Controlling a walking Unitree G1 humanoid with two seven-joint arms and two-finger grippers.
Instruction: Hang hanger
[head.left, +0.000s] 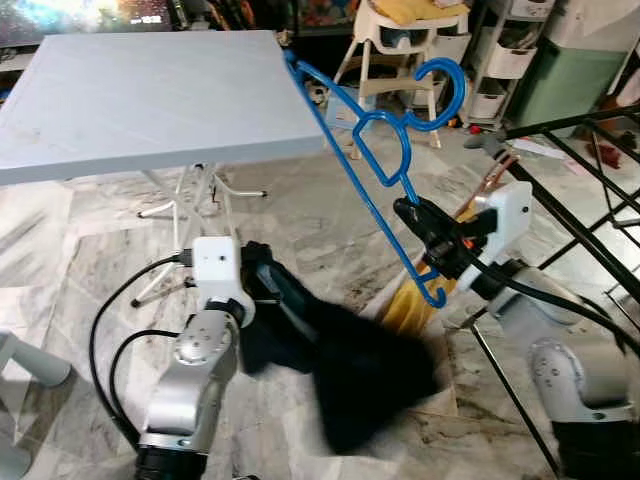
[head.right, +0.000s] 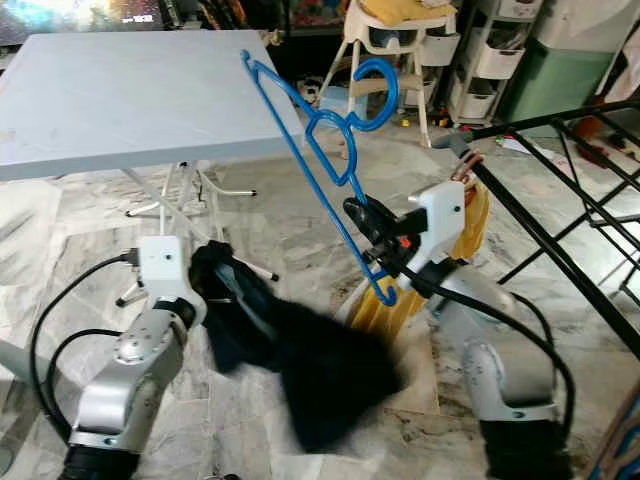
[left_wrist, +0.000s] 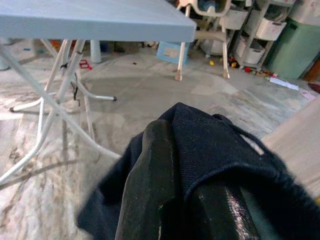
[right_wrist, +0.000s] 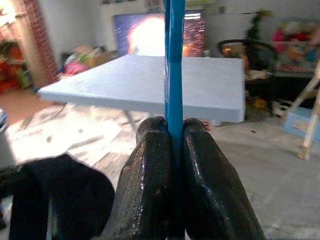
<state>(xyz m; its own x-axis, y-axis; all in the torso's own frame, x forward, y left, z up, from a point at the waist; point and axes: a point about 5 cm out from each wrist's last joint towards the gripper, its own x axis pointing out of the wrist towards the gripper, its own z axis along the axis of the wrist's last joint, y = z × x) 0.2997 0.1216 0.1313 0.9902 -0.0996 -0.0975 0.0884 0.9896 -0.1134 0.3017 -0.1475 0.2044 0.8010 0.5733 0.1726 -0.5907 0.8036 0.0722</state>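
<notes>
Hanger (head.left: 372, 150), blue, centre frame, clamped by right pincer (head.left: 425, 235); left pincer (left_wrist: 170, 200) grips blurred dark garment (head.left: 350, 370), one fingertip hidden in cloth.

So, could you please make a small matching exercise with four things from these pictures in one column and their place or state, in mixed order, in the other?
Things:
1. blue plastic hanger
2. dark fabric garment
3. grey square folding table
4. black metal drying rack

Places or states:
A. stands on white legs, robot's left
B. clamped in the right gripper
C. bars on robot's right
D. held by the left gripper, hangs down

Pairs: 1-B, 2-D, 3-A, 4-C
</notes>
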